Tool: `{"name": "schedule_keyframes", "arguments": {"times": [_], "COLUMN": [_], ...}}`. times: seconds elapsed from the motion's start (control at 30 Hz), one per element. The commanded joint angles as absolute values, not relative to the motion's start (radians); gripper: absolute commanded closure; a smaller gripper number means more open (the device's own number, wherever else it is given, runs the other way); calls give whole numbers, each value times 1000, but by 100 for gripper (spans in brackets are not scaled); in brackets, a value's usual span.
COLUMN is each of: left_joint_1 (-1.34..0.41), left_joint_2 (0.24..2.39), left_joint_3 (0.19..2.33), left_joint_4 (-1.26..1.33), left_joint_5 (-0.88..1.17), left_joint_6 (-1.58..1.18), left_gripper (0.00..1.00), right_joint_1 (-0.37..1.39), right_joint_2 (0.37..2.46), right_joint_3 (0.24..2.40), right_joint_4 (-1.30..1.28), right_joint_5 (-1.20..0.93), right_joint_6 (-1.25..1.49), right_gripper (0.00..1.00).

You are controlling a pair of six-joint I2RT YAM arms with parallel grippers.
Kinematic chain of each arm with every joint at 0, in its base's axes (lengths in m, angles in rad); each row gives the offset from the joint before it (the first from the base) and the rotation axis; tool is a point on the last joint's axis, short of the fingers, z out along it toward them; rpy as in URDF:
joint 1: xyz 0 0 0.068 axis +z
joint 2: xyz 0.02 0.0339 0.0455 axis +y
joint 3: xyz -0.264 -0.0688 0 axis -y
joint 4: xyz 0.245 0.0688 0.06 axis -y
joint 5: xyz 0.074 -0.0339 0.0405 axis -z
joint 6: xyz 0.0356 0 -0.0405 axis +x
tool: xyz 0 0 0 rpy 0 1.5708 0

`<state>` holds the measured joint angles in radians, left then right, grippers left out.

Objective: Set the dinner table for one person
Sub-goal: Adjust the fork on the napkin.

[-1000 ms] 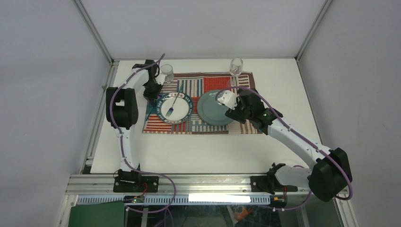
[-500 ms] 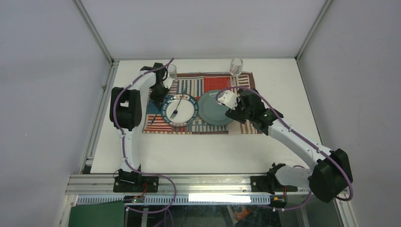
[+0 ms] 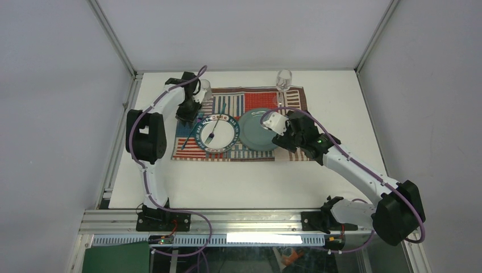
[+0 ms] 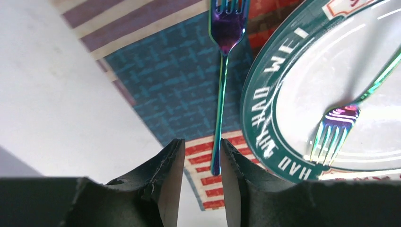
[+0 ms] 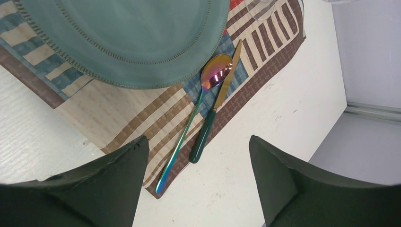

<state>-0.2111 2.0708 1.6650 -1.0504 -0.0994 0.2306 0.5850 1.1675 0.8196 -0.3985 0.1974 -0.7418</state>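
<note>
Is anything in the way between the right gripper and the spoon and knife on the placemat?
Nothing visible. The right gripper hangs open over the spoon and knife, which lie side by side on the placemat beside the teal plate, with only open air between.

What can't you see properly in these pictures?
- Left wrist view: the top edge cuts the tine tips off the fork, and rim words on the white plate run out of frame.
- Top view: the right arm hides the spoon and knife; only the right wrist view shows them.
- Right wrist view: only the foot of the wine glass shows; the top edge cuts the rest.
</note>
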Motion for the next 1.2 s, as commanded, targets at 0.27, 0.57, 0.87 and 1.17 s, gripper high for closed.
{"name": "schedule_keyframes", "arguments": {"times": [0.27, 0.57, 0.87, 1.17], "left_joint_1": [-242, -346, -393, -407], "left_joint_2": [1858, 2043, 2153, 2203], "left_joint_3": [1702, 1819, 1884, 1929], "left_joint_4": [-1107, -1086, -1070, -1061], "left_joint_5": [6, 65, 65, 48], "left_joint_6": [263, 282, 283, 291], "left_gripper": [63, 75, 75, 74], "right_joint_1": [591, 594, 594, 594], "right_joint_2": [1167, 1161, 1138, 1146], "right_joint_3": [832, 845, 826, 834], "right_joint_4": [-336, -375, -389, -394], "right_joint_5": [171, 188, 211, 204], "right_joint_6": [-696, -672, -666, -665], "right_gripper": [18, 18, 17, 17]}}
